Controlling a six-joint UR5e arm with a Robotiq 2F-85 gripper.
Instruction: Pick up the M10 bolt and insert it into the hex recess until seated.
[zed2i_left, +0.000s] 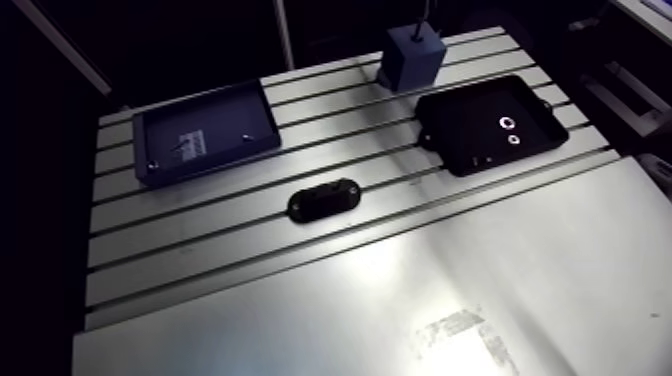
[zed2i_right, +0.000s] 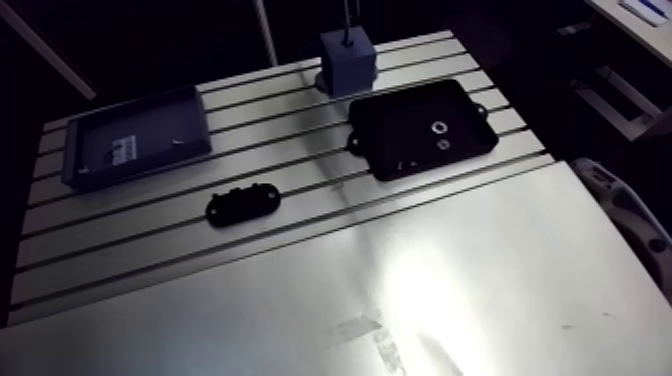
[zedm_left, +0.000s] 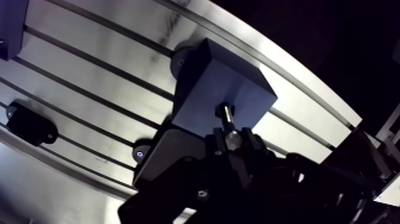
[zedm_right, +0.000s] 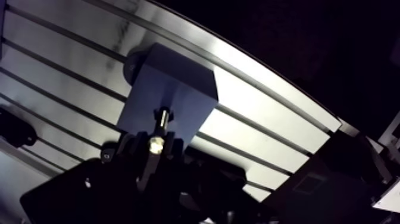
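M10 bolt (zedm_right: 161, 125): short, with a dark shank and bright metal at the end nearer the camera. It stands roughly square to the block's top face, pinched between the gripper (zedm_right: 152, 144) fingers. Its far end meets the hex recess (zedm_right: 164, 111), a small dark opening near the middle of that face. Depth of entry not readable; most of the shank shows above the face.

Block (zed2i_left: 410, 55): blue-grey cube, upright, sitting in the upper part of the arm view, right of centre.
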